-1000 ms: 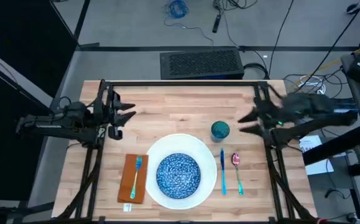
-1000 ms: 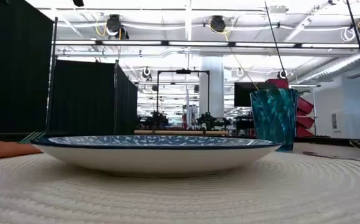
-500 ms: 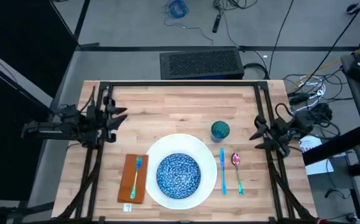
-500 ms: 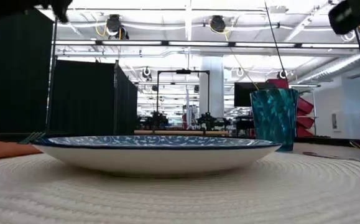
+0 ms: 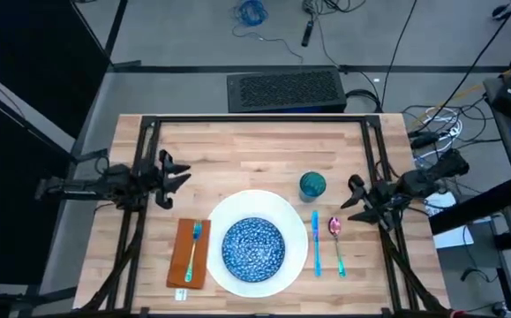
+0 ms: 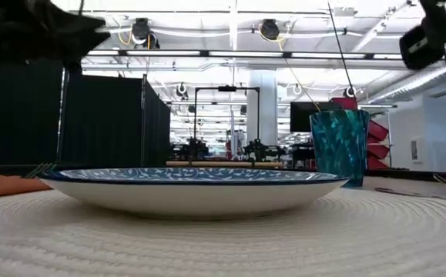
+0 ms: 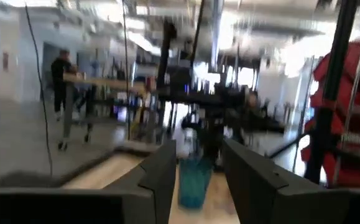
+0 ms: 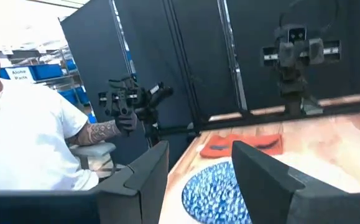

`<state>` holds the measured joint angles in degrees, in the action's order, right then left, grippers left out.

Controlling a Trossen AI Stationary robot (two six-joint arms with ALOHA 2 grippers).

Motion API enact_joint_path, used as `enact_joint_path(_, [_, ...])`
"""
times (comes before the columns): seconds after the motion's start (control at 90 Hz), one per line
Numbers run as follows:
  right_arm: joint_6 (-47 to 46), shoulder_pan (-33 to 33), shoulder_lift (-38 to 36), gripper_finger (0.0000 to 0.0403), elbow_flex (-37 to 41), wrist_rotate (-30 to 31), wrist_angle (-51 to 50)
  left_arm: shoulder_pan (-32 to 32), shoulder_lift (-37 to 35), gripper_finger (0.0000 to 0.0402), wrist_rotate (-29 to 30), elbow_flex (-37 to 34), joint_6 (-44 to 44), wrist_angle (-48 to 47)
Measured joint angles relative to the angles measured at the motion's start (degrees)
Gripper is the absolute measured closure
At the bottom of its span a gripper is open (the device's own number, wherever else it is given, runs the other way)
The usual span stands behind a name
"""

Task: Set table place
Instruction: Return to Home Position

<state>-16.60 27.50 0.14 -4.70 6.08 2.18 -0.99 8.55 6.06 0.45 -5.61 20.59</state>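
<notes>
Teal cup point(image 5: 312, 185) stands upright on the desk point(image 5: 255, 146) near the blue knife point(image 5: 316, 243), judged light, slick and breakable, best gripped mid-wall; left jaws and right jaws stand apart, empty, at the desk's sides.

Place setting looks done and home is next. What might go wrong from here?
1. The open right pincer hangs close to the cup and the spoon; a low or inward swing on the way home might tip the cup or skew the spoon.
2. The open left pincer hangs just beyond the napkin and fork; dipping there might drag them.
</notes>
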Motion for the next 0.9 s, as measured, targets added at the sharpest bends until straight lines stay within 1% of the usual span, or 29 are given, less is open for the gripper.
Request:
enact_joint_path(0.122, [-1.1, -0.01, 0.0, 0.0238, 4.0, 0.15, 4.65, 0.0, 0.01, 0.0285, -0.14, 0.0, -1.44, -4.78])
enact_joint_path(0.3, [5.68, 0.05, 0.02, 0.0238, 3.95, -0.19, 8.86, -0.04, -0.04, 0.0285, -0.22, 0.0, -1.11, -7.27])
enact_joint_path(0.367, [5.27, 0.05, 0.01, 0.0238, 3.88, -0.45, 6.25, -0.04, -0.06, 0.0285, -0.21, 0.0, -1.17, -9.01])
enact_joint_path(0.444, [-1.17, 0.03, 0.22, 0.0238, 3.88, -0.72, -1.5, -0.04, -0.06, 0.0285, -0.18, -0.02, -1.57, -12.21])
enact_joint_path(0.578, [-6.44, 0.03, 1.94, 0.0238, 3.75, -6.05, -2.01, -0.07, -0.06, 0.0285, 0.08, -0.02, -1.9, -13.38])
enact_joint_path(0.778, [-6.62, 0.03, 2.54, 0.0238, 3.75, -6.2, -2.16, -0.11, -0.06, 0.0285, 4.75, -0.02, -2.99, -13.2])
enact_joint_path(0.9, [-6.59, 0.03, 2.54, 0.0238, 3.75, -6.19, -2.15, -0.11, -0.06, 0.0285, 5.47, -0.02, -3.02, -13.47])
